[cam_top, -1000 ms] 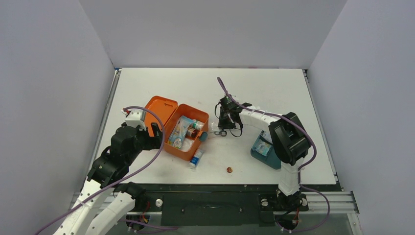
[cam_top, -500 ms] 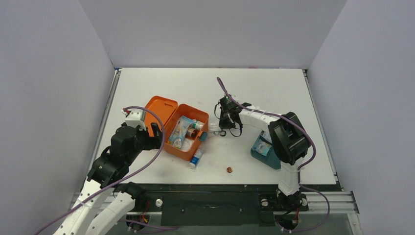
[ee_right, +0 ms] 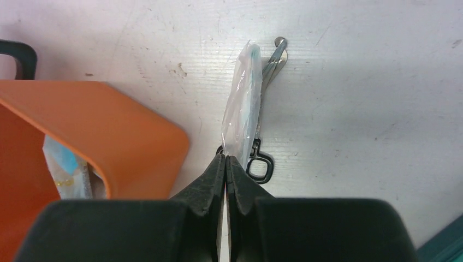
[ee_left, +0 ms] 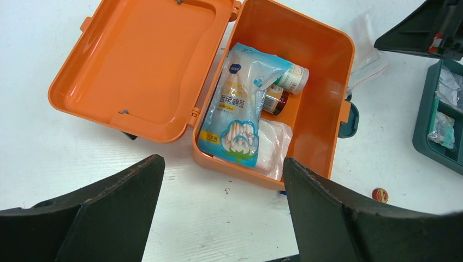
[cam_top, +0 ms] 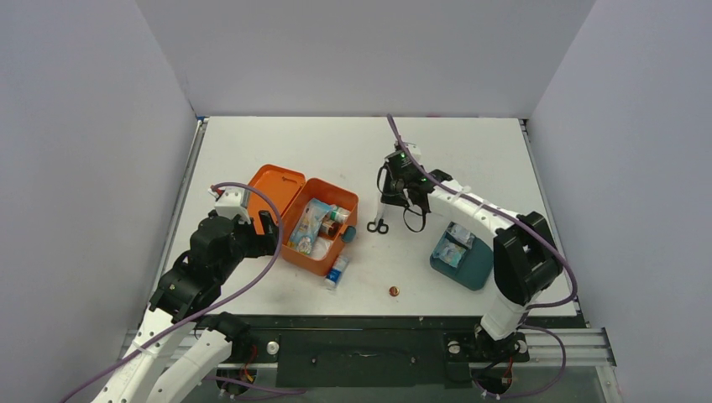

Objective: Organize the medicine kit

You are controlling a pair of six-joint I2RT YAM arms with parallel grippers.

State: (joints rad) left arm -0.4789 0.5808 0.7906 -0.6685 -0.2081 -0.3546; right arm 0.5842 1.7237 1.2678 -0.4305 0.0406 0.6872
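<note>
Bag (ee_right: 243, 103), scissors (ee_right: 271, 61) near medicine kit (ee_right: 125, 142) wall

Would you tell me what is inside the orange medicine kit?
In the medicine kit: a blue-and-white packet, a white bottle, a brown bottle and a clear bag. Whatever lies beneath the packet is covered.

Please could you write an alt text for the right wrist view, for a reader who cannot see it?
The right hand, shut, pinches a clear plastic bag over a white table, with small scissors just behind the bag. A corner of the open orange medicine kit fills the left side.
</note>
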